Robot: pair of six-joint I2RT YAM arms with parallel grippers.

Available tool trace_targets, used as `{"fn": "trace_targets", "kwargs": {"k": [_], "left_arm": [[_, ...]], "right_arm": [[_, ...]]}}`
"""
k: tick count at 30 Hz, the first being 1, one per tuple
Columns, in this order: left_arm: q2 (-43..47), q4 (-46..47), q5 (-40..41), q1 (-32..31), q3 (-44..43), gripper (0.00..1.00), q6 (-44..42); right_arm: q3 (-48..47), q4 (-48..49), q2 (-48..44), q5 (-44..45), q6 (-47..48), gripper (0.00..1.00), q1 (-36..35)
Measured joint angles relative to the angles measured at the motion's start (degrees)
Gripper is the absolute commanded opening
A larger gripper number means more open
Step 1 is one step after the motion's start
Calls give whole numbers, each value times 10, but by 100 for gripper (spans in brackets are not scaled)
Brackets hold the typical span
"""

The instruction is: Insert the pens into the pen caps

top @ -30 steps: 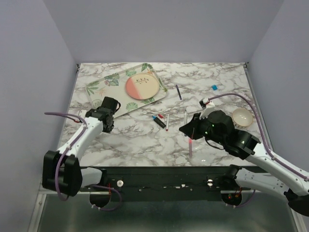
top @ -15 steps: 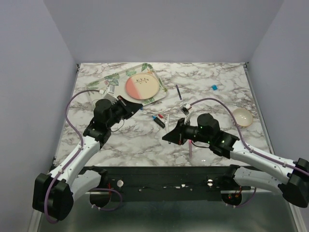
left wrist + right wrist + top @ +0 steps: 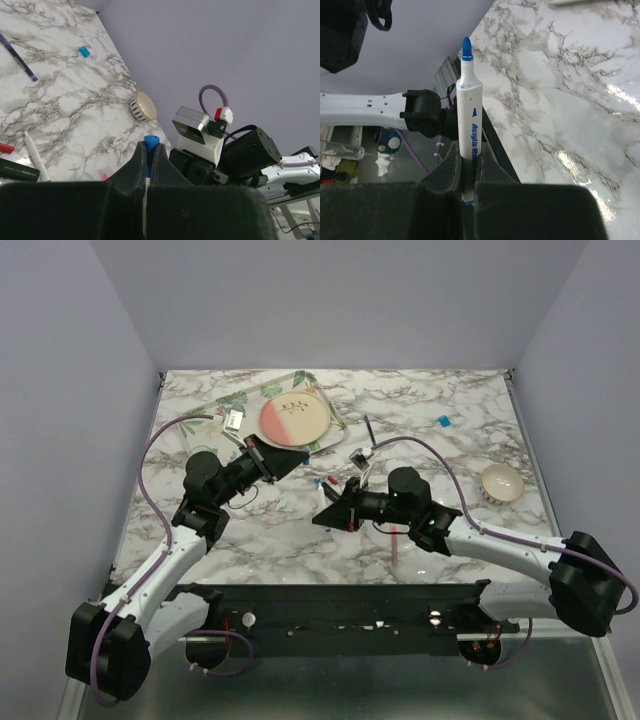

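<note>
Left gripper: clenched on a bright blue cap, raised above the table just in front of the tray and its pink plate.
Blue cap: only its end shows past the fingertips. I cannot tell whether the open end faces the other arm.
Gap between arms: the two grippers point at each other near the table's middle, close but apart. I judge the mating as not yet begun.
Right gripper: grasping a white acrylic marker with a blue tip. The nib and most of the barrel stand clear of the fingers.
Loose items, centre: white pen, red cap and dark marker lie together on the marble.
Loose items, right: dark navy pen, pink-and-white pen and light blue cap lie well apart, with a bowl at the far right.
Risk 1: if the axes are off, I expect the nib to strike the cap rim and twist the cap in its grip.
Risk 2: an axial push may slide the marker back through the fingers, since it is gripped low on the barrel.
Risk 3: a dropped part would land among the centre items and scatter them.
Risk 4: the wrists may collide as I close the gap.
</note>
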State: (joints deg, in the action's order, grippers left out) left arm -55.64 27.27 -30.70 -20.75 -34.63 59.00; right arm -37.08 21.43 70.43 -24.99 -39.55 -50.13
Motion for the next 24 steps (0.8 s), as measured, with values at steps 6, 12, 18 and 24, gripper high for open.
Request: {"fn": "trace_targets", "kwargs": {"k": [6,12,18,24], "left_arm": [[27,5,1,-1,20,0,4],[40,9,6,-1,30,0,9],[43,9,17,-1,33,0,11],[46,8,31,-1,33,0,12]], "right_arm": [[-27,39,35,-2,-17,1,-2],[-51,61,64,-3,-31,1,-3],[-62,70,78,-4,-41,1,-8],[-68,73,85,-4,-46,1,-11]]}}
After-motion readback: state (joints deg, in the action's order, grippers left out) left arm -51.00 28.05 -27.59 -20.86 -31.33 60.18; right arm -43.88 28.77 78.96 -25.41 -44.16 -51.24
